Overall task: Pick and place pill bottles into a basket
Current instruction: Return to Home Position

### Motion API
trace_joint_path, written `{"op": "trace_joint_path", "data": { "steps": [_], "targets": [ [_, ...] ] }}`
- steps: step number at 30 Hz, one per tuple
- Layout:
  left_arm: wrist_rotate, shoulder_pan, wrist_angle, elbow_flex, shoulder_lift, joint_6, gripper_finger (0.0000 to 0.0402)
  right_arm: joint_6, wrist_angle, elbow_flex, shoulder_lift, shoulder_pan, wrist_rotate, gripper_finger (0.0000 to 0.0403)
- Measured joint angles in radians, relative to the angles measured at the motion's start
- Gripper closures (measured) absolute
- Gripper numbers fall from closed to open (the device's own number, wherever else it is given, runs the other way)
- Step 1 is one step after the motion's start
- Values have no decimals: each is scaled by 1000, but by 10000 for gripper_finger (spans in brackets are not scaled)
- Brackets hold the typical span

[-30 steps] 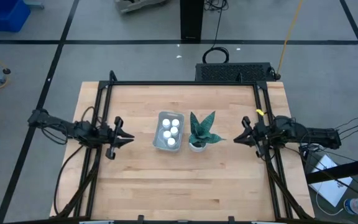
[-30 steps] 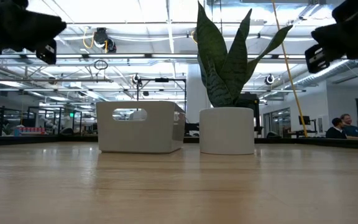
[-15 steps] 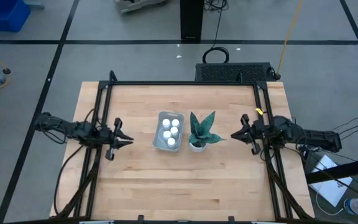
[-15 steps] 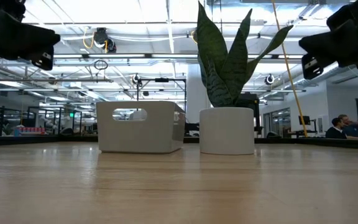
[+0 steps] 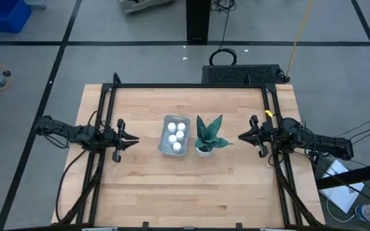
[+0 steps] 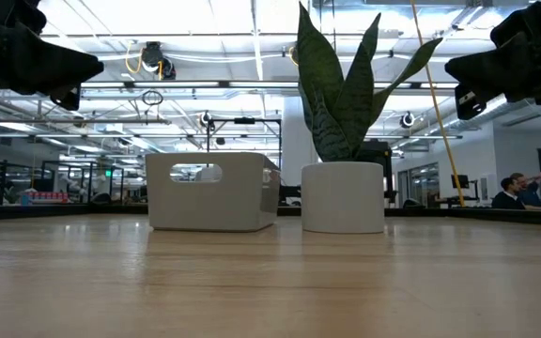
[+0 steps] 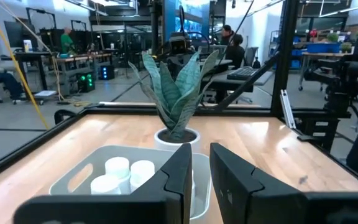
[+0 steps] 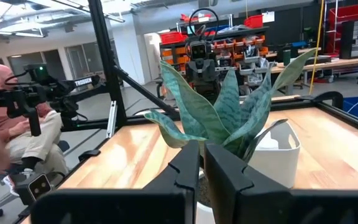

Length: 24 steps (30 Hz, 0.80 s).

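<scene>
The basket (image 5: 164,147) stands at the table's middle and holds several white pill bottles (image 5: 176,136). They also show in the left wrist view (image 7: 129,171). My left gripper (image 5: 135,139) is slightly open and empty. It hangs above the table to the left of the basket (image 6: 209,192) and points at it. My right gripper (image 5: 241,136) is shut and empty. It hangs above the table to the right of the potted plant (image 5: 207,135) and points at it. The plant stands between the right gripper and the basket (image 8: 277,146).
A small white pot with a green spiky plant (image 6: 343,192) stands right beside the basket on its right. A black frame (image 5: 191,85) runs along the table's far, left and right edges. People sit in the room beyond the table (image 8: 11,124). Bare wood lies toward the near edge (image 5: 185,192).
Both grippers have come down a little above the table. My right gripper has also gone a short way toward the plant. The basket, bottles and plant have stayed where they were.
</scene>
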Motion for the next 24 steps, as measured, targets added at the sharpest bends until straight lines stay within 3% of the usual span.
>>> {"op": "trace_joint_path", "data": {
  "steps": [24],
  "targets": [
    [1, 0, 4, -1, 0, -2, 339, 0, 0, -2, 0, 0, 0, 388]
  ]
}}
